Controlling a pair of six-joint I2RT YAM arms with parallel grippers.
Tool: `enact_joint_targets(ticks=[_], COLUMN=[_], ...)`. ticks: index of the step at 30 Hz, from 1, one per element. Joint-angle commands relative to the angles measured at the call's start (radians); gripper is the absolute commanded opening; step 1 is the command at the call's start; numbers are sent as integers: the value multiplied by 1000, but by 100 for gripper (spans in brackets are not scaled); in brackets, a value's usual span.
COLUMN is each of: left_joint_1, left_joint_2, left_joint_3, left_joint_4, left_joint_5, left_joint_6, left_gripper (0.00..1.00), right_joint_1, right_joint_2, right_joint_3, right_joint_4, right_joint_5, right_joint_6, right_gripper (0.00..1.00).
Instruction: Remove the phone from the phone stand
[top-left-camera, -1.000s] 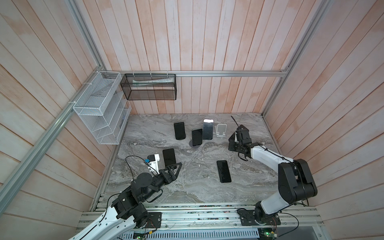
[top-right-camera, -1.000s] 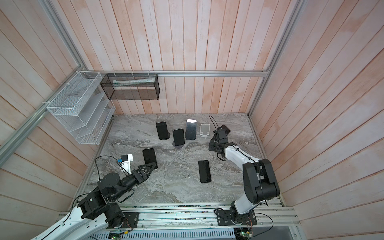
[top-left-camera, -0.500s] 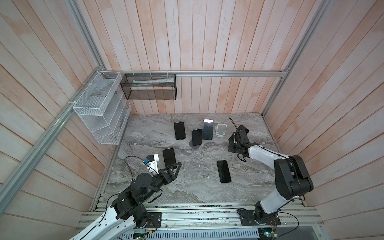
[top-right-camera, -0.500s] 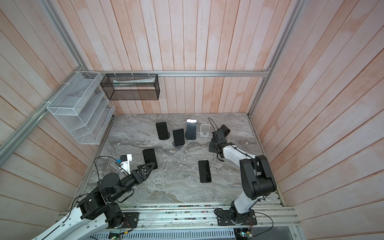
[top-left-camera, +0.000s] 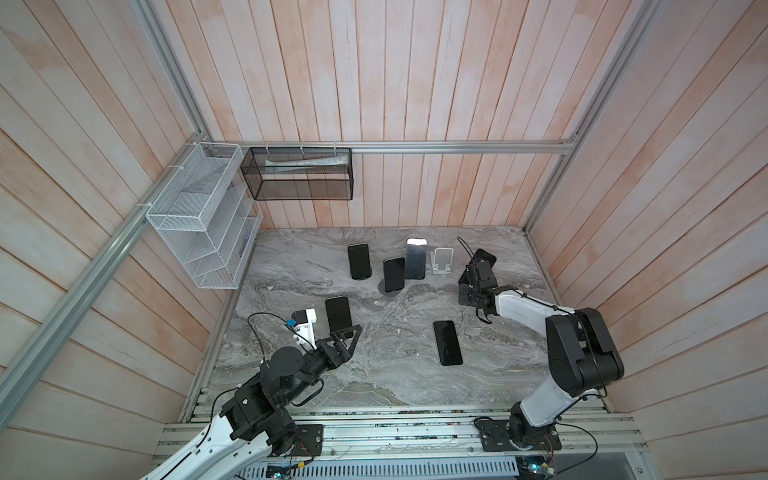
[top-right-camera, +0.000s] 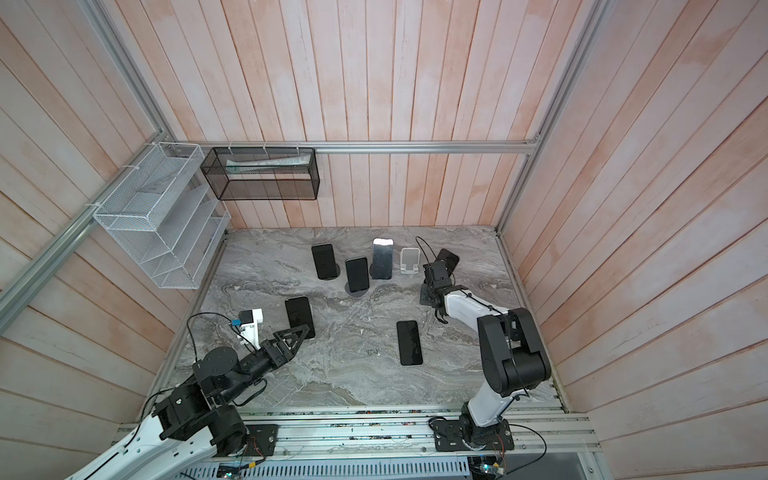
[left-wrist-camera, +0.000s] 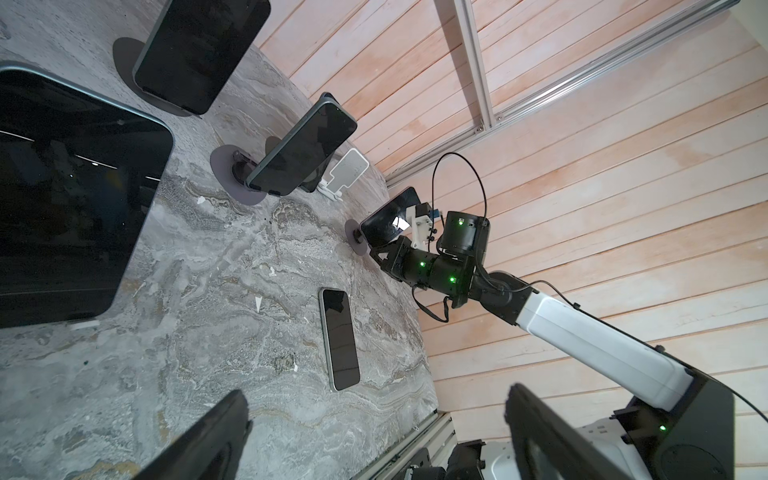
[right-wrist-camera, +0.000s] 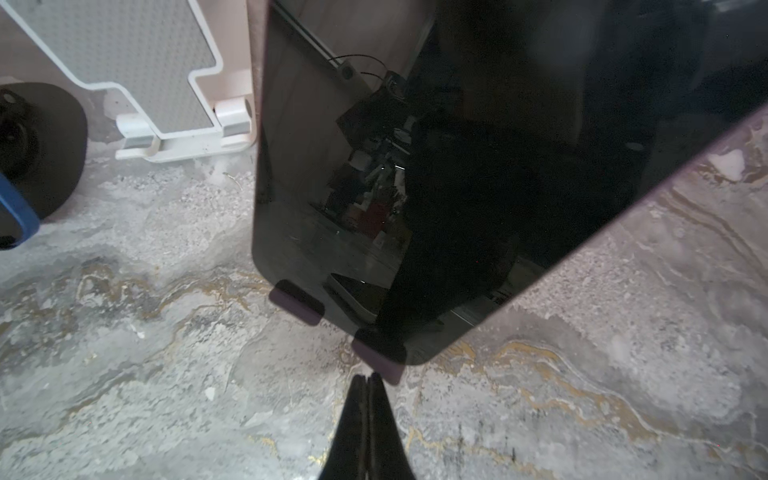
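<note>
Elbow swung inward since a second ago, the right hand (right-wrist-camera: 366, 379), fingers pressed shut on nothing, hovers at the lower edge of the phone (right-wrist-camera: 457, 166), which leans in its phone stand (right-wrist-camera: 297, 302) near the back right edge of the table (top-left-camera: 374, 374), a white stand (top-left-camera: 441, 259) just beside. The left hand (top-left-camera: 347, 331) gapes wide, open marble ahead.

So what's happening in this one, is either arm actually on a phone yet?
The right gripper, shut and empty, has its tips at the bottom edge of a dark phone sitting tilted in its stand, beside an empty white stand. The left gripper hangs open near a second phone, touching nothing. One loose phone lies flat on the table.
</note>
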Motion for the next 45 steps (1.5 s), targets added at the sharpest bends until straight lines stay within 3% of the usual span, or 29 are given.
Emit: enact_joint_targets(ticks=[1, 16, 45], left_joint_1=[1, 1, 1], left_joint_2=[-18, -28, -36], left_joint_3=[12, 30, 45], left_joint_4=[-29, -47, -88], left_joint_5=[-17, -17, -31], left_joint_6=[18, 21, 28], left_gripper=[98, 98, 98], right_joint_1=[3, -13, -99], right_joint_2=[14, 4, -57], right_joint_3=[21, 9, -1], right_joint_4=[-6, -2, -23], right_joint_5=[51, 86, 29], right_joint_6=[-7, -10, -1], right_gripper=[0, 0, 0])
